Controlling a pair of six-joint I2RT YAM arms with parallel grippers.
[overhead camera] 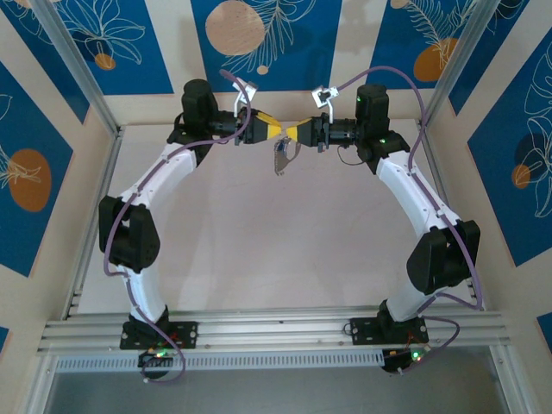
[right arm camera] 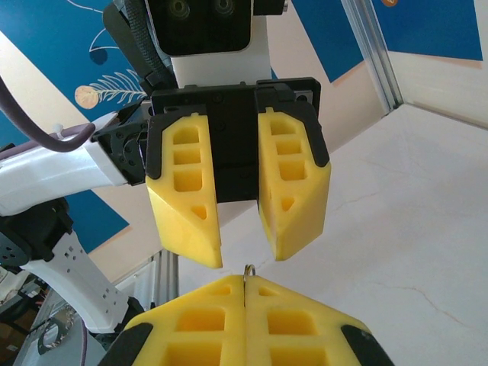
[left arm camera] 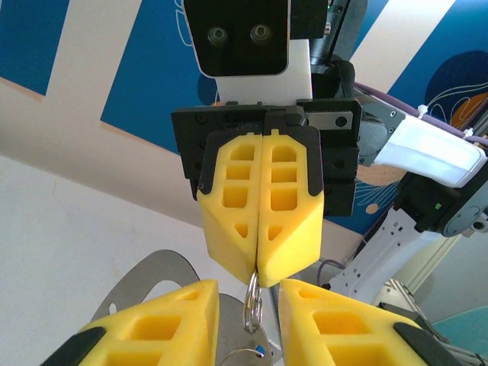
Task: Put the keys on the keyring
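The keyring (overhead camera: 281,159) hangs in mid-air above the far middle of the table. My right gripper (overhead camera: 295,132) is shut on its silvery metal ring (left arm camera: 254,299), whose top loop pokes out between the closed yellow pads (right arm camera: 248,268). The grey tag (left arm camera: 145,278) with its large oval hole dangles below. A tiny blue key head (left arm camera: 261,351) shows at the ring's lower end. My left gripper (left arm camera: 248,290) faces the right one tip to tip. Its yellow fingers (right arm camera: 187,221) stand apart on either side of the ring without touching it.
Both arms arch in from the near rail (overhead camera: 276,332) and meet at the back of the pale tabletop (overhead camera: 259,250). Aluminium frame posts (overhead camera: 78,78) and blue patterned walls enclose the sides and the back.
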